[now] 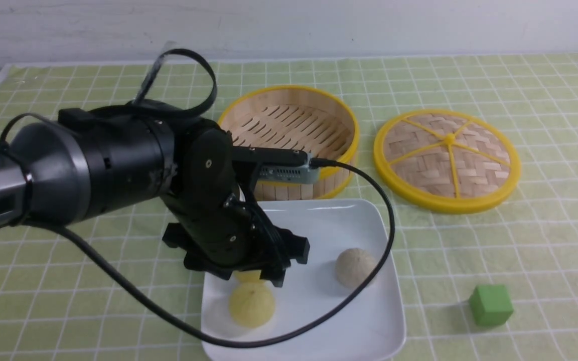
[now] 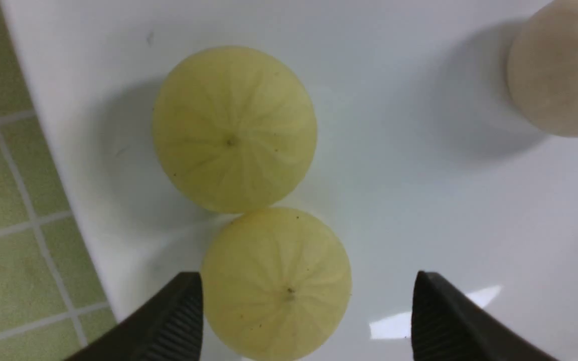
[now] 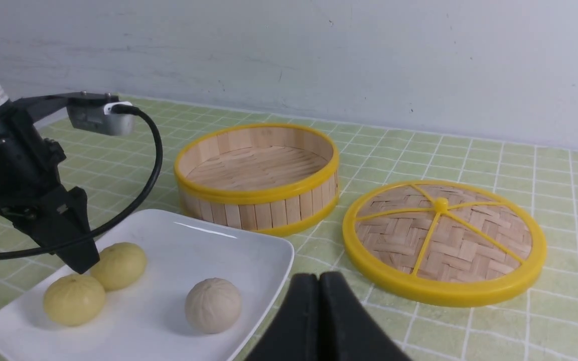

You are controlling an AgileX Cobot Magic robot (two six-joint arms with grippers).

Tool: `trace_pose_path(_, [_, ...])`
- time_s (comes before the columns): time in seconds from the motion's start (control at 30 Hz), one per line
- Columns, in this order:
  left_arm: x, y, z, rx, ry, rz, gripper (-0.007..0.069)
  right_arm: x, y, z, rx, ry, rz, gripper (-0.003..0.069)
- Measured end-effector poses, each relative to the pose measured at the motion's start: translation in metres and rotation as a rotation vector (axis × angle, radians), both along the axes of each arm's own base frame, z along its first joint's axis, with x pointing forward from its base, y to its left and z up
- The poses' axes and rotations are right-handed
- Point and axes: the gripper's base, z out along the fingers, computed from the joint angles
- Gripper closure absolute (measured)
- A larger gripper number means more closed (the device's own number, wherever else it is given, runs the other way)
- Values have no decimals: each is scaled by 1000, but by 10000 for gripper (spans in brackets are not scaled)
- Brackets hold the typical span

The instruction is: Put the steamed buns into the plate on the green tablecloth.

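Left end effector [image 2: 306, 275] over plate [image 2: 394, 200], green tablecloth [image 1: 520, 90]

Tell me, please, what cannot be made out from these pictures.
- Front view: the left gripper hides most of the farther yellow bun; the picture's bottom edge cuts off the plate.
- Left wrist view: the greyish bun is cut by the picture's edge.
- Right wrist view: of the right gripper, only shut fingertips show; the rest is out of frame.
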Motion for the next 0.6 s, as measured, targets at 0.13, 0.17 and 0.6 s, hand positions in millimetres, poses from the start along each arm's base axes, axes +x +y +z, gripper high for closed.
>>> trace_pose_path(0.13, [1,1,0,16,-13,-10,88,0,0,0,0,0,0,665])
trace_pose_path(0.17, [1,1,0,20,-16,-12,98,0,0,0,0,0,0,664])
trace_pose_path(0.6, [2,9,5,100,-66,-55,617,10,-1,-37,-36,84,-141,657])
